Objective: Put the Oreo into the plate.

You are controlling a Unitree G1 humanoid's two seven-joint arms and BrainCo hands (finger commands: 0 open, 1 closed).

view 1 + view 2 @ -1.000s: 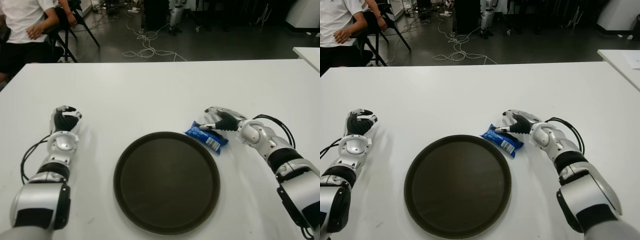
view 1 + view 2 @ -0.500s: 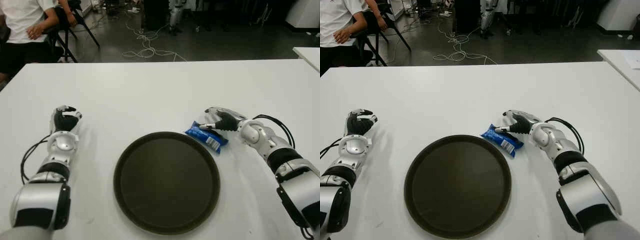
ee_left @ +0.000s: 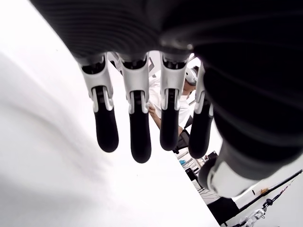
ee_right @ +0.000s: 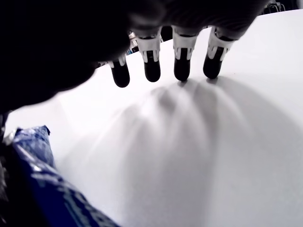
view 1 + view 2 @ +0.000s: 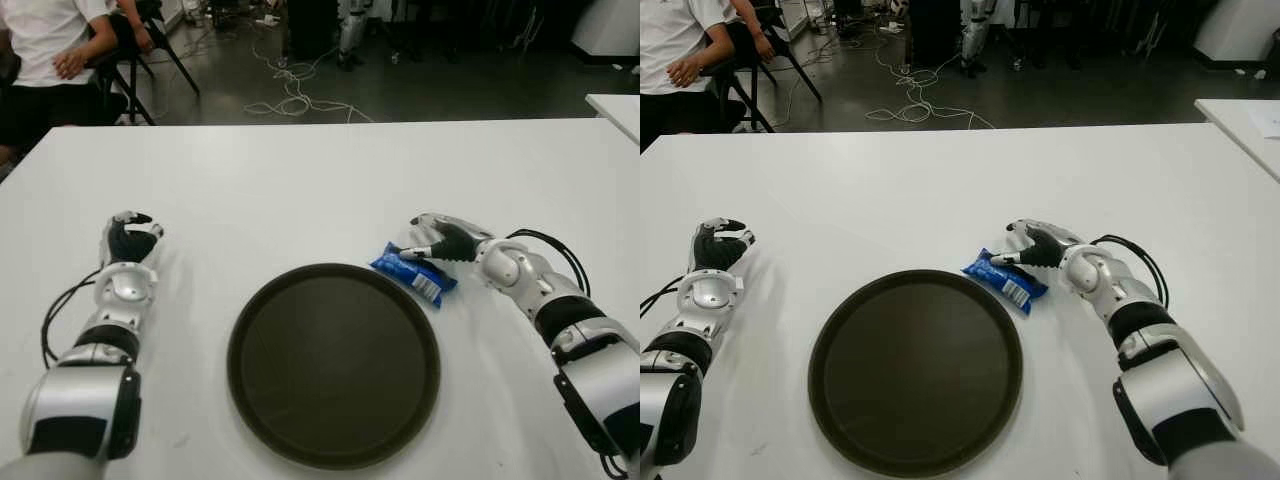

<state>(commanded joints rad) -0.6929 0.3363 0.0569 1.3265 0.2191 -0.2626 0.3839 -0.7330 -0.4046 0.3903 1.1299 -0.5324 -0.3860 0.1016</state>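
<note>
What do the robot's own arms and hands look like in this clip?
Both arms are silver-grey shells with black joint sections. The left hand and right hand have black palms, silver knuckle links and black rubbery fingertips. Black cables loop beside each forearm, the right one near the wrist.

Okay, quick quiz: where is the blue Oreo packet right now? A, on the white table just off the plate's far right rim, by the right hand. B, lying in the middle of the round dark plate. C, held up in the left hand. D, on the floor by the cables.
A: the blue Oreo packet lies on the white table, just outside the round dark plate, with the right hand at it.
</note>
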